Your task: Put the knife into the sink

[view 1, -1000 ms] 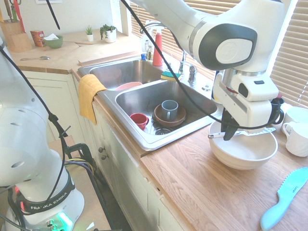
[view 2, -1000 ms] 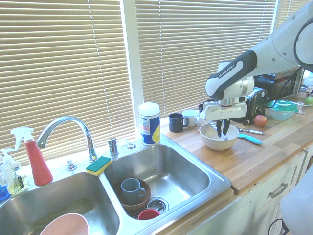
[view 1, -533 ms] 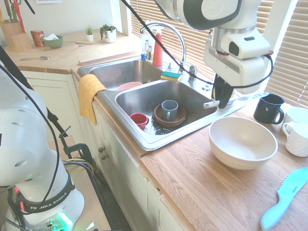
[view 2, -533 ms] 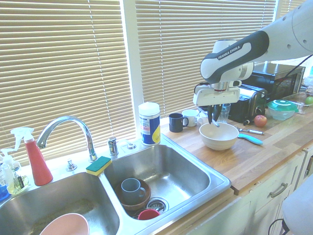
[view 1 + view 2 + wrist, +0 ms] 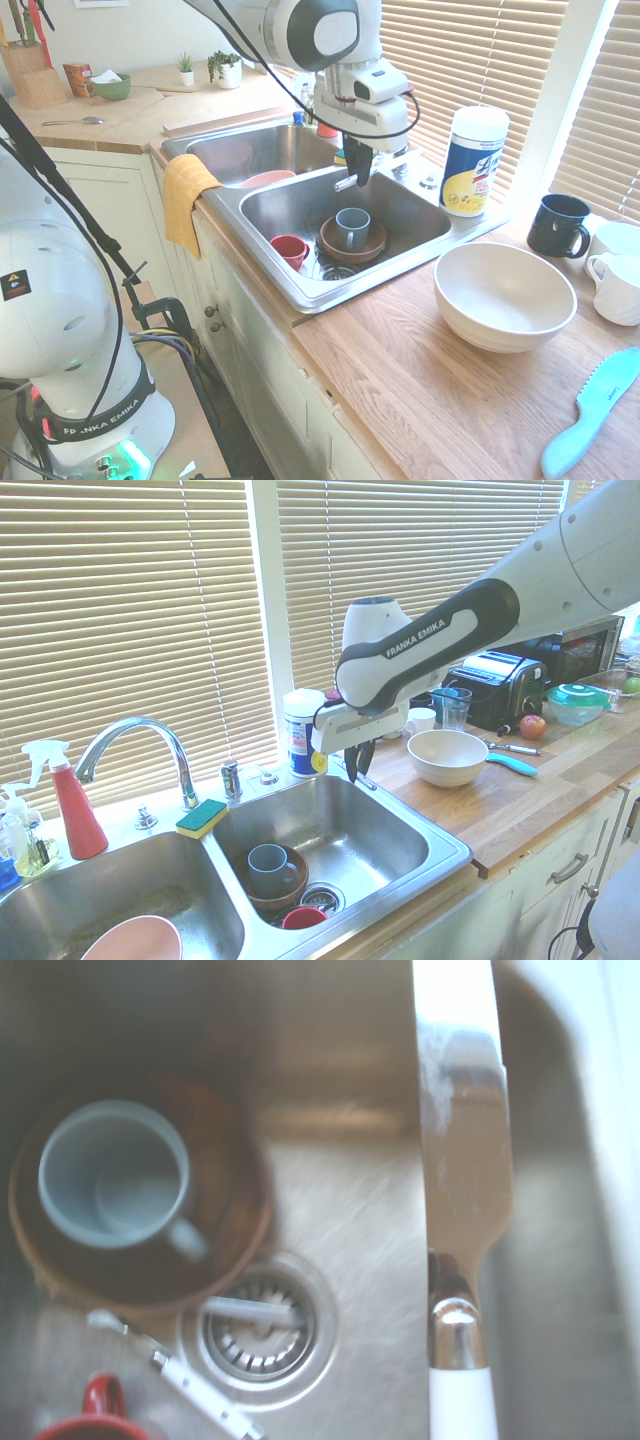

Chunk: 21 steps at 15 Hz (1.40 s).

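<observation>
Knife (image 5: 465, 1160) carried to the sink (image 5: 308, 296)
Gripper (image 5: 358, 183) pinches it; next, probably lower it into the basin and release.

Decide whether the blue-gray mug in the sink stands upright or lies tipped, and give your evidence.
Upright: the mug shows its open rim on top in both exterior views, standing inside the brown bowl.

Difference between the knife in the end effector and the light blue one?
Blade: the held knife is shiny metal, plain-edged; the light blue knife is blue and serrated.
Handle: held knife white, light blue knife blue.
Position: held knife is gripped over the sink; light blue knife lies on the counter.
</observation>
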Motion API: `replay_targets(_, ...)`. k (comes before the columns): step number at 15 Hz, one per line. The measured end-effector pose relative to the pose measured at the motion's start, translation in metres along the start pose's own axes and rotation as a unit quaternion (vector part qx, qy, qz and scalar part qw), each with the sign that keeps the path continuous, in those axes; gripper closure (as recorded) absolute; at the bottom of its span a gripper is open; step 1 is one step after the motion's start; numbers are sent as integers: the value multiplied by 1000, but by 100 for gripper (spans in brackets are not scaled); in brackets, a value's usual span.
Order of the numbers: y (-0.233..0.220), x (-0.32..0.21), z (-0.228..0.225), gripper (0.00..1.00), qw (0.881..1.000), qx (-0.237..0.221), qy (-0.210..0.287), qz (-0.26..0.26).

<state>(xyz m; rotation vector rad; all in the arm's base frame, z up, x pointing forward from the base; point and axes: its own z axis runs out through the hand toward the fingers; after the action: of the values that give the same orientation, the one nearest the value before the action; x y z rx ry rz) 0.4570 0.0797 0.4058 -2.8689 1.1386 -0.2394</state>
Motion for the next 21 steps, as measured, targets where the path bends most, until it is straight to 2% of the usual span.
replay_targets(4, -5, -26, 79, 100, 1000, -6, -14, -14)
replay_targets(9, -26, -46, 153, 100, 1000, -14, -21, 1)
replay_targets(13, -49, -30, 202, 100, 999, -17, -23, 21)
replay_targets(17, -52, -22, 242, 100, 999, -33, -23, 26)
replay_targets(18, -53, -23, 249, 0, 999, -35, -24, 27)
replay_targets(21, -59, -25, 261, 0, 998, -37, -28, 37)
